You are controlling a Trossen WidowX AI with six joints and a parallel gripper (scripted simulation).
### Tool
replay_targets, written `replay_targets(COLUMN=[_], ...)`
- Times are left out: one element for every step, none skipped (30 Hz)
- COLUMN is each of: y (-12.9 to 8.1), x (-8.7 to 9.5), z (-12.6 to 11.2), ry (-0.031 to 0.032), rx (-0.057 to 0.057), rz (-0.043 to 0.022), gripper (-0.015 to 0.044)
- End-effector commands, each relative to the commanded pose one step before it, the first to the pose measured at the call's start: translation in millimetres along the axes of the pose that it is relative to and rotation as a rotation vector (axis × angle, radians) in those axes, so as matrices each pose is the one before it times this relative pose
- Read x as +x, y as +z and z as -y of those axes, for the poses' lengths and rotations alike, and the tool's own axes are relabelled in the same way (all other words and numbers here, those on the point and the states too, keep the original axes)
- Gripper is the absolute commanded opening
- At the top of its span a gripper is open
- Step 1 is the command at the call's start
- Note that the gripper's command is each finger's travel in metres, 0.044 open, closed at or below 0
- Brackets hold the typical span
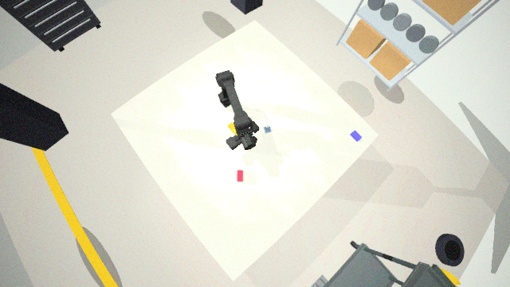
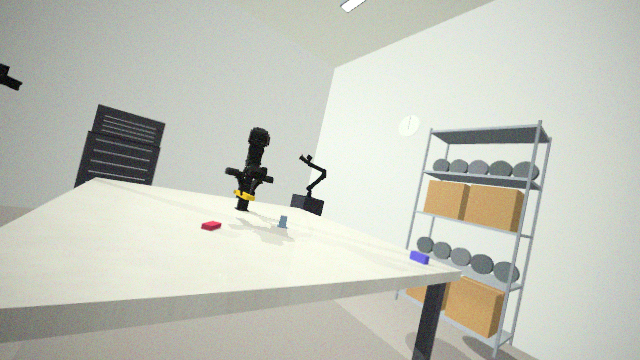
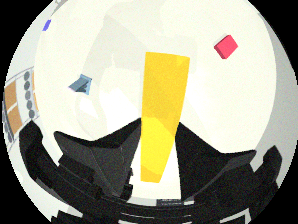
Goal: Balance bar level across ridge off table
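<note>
My gripper [image 1: 240, 137] [image 2: 246, 189] [image 3: 156, 156] is shut on the yellow bar [image 1: 231, 127] [image 2: 244, 195] [image 3: 162, 96] and holds it in the air above the white table [image 1: 175, 131] [image 2: 100, 240]. The bar runs straight out from between the fingers in the wrist view. In the overhead view the arm hides most of it. The ridge [image 1: 267, 129] [image 2: 283, 221] [image 3: 81, 84] is a small blue-grey wedge standing on the table a short way to the side of the gripper, apart from the bar.
A red block [image 1: 240, 175] [image 2: 211, 225] [image 3: 225, 46] lies on the table near the gripper. A purple block [image 1: 355, 135] [image 2: 419, 257] [image 3: 47, 24] lies by the table's far corner. A shelf rack [image 2: 480, 210] stands beyond the table.
</note>
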State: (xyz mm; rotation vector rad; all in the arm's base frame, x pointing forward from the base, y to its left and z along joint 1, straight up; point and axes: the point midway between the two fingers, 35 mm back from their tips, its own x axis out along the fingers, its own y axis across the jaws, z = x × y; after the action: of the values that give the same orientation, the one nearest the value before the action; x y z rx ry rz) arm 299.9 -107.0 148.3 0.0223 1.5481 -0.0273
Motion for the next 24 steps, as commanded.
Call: replay_targets(y=[7.46,1.61,1.54,1.48,1.42,1.36,1.3,1.23,1.17,1.11,1.04,0.98,0.91,0.84,0.78,0.71,0.65,0.57,0.5,0.44,0.37,0.3,0.23,0.16], x=[-1.82,-0.07,-0.07,-0.07,-0.07,-0.06,-0.06,-0.06,-0.06,-0.05,-0.05,-0.05,-0.05,-0.04,-0.04,-0.04,-0.04,-0.03,-0.03,-0.03,-0.03,-0.02,-0.02,-0.02], z=[-11.09,-3.26,-3.28,-3.32,-3.35,-3.38,-3.42,-3.43,-3.46,-3.49,-3.52,-3.54,-3.54,-3.57,-3.59,-3.61,-3.64,-3.62,-3.65,-3.66,-3.68,-3.69,-3.8,-3.82], ry=[-0.0043,0.00027,0.00027,0.00028,0.00028,0.00028,0.00028,0.00028,0.00029,0.00029,0.00029,0.00029,0.00029,0.0003,0.0003,0.0003,0.0003,0.0003,0.0003,0.0003,0.0003,0.0003,0.00031,0.00031], rx=[0.0281,0.0071,0.0071,0.0071,0.0071,0.0071,0.0071,0.0071,0.0071,0.0071,0.0071,0.0071,0.0071,0.0071,0.0071,0.0071,0.0071,0.0071,0.0071,0.0071,0.0071,0.0071,0.0074,0.0074], rz=[0.00322,0.00013,0.00012,0.00012,0.00011,0.00011,0.0001,0.00009,0.00009,0.00008,0.00008,0.00007,0.00007,0.00006,0.00006,0.00005,0.00005,0.00004,0.00003,0.00003,0.00002,0.00002,0.00001,0.00001], gripper=[0.0,0.0,0.0,0.0,0.0,0.0,0.0,0.0,0.0,0.0,0.0,0.0,0.0,0.0,0.0,0.0,0.0,0.0,0.0,0.0,0.0,0.0,0.0,0.0])
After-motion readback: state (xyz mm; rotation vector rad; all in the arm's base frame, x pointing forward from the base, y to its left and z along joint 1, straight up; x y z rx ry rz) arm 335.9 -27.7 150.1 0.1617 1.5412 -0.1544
